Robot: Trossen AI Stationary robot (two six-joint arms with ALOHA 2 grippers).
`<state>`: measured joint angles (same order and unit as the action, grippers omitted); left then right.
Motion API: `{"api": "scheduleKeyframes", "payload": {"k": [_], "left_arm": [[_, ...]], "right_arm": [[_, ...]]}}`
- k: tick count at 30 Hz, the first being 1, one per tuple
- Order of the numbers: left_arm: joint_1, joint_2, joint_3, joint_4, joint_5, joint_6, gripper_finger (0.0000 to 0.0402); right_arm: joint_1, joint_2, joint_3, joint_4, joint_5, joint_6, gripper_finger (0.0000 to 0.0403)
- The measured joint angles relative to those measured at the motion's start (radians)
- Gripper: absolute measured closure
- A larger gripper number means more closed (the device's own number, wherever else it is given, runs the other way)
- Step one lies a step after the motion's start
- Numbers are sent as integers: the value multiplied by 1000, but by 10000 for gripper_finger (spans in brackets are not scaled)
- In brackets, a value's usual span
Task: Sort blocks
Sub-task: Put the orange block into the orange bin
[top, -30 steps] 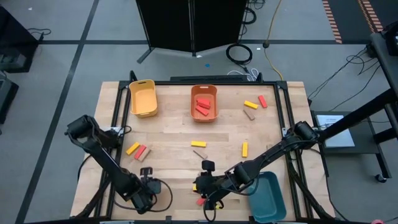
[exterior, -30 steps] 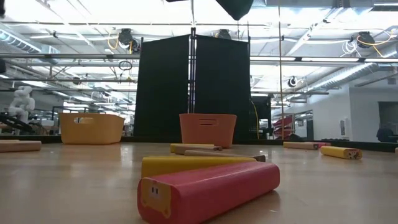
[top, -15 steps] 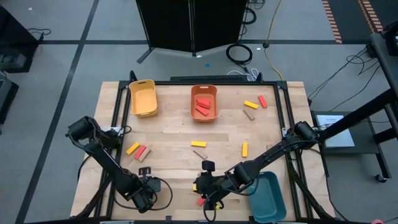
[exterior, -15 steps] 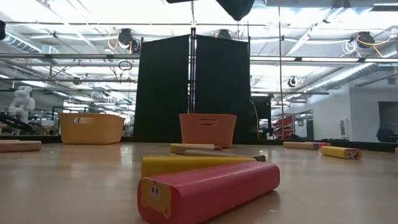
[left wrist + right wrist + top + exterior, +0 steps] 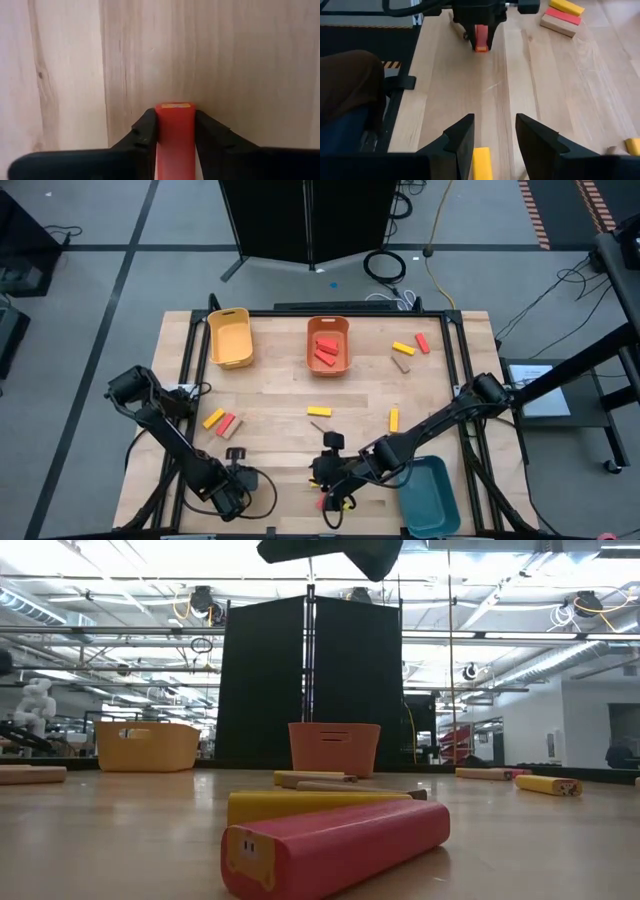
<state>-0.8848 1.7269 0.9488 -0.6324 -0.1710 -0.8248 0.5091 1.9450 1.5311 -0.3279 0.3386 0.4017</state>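
While the left gripper (image 5: 175, 137) clamps a red block (image 5: 175, 130), the right gripper (image 5: 494, 135) stands apart over a yellow block.

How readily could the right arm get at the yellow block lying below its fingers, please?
Probably yes: the right gripper stands open with the yellow block lying below its fingers on the table, and nothing covers the block.

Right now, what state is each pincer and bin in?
Left pincer: closed on a red block.
Right pincer: open, a yellow block lying below it.
Orange bin: holds red blocks.
Yellow bin: looks empty.
Teal bin: partly hidden, shown part empty.
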Motion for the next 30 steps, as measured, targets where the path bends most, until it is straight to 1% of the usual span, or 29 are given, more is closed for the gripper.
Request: {"api": "scheduleKeyframes", "payload": {"k": [1, 3, 5, 7, 11, 14, 15, 17, 20, 23, 25, 27, 30], "left_arm": [[0, -7, -1, -3, -28, 27, 322], [4, -39, -1, -15, -117, 91, 321], [11, -95, 2, -7, -210, 162, 316], [26, -161, 1, -4, -268, 249, 314], [93, -321, -2, 4, -360, 459, 314], [164, -461, -38, 75, -371, 656, 313], [195, -512, -58, 116, -359, 728, 313], [272, -623, -111, 203, -302, 853, 313], [413, -779, -212, 360, -152, 1000, 313], [545, -910, -316, 542, 23, 1092, 313], [621, -970, -376, 653, 127, 1132, 313], [686, -1011, -417, 712, 205, 1167, 313], [776, -1061, -466, 764, 268, 1216, 313]], "right_arm": [[-1, -6, 0, -8, -1, -7, 266], [-6, -27, 0, -15, -4, -28, 266], [-12, -51, 1, -40, -5, -50, 266], [-19, -77, 1, -66, -5, -81, 266], [-29, -139, 1, -72, -4, -176, 266], [-40, -178, 2, -87, -25, -247, 266], [-48, -188, 2, -99, -35, -271, 266], [-75, -203, 2, -111, -60, -304, 266], [-143, -217, 2, -124, -123, -321, 266], [-229, -219, 2, -126, -206, -348, 266], [-292, -219, 1, -129, -259, -384, 266], [-360, -219, 1, -134, -303, -418, 266], [-456, -229, 0, -171, -356, -479, 266]]}}
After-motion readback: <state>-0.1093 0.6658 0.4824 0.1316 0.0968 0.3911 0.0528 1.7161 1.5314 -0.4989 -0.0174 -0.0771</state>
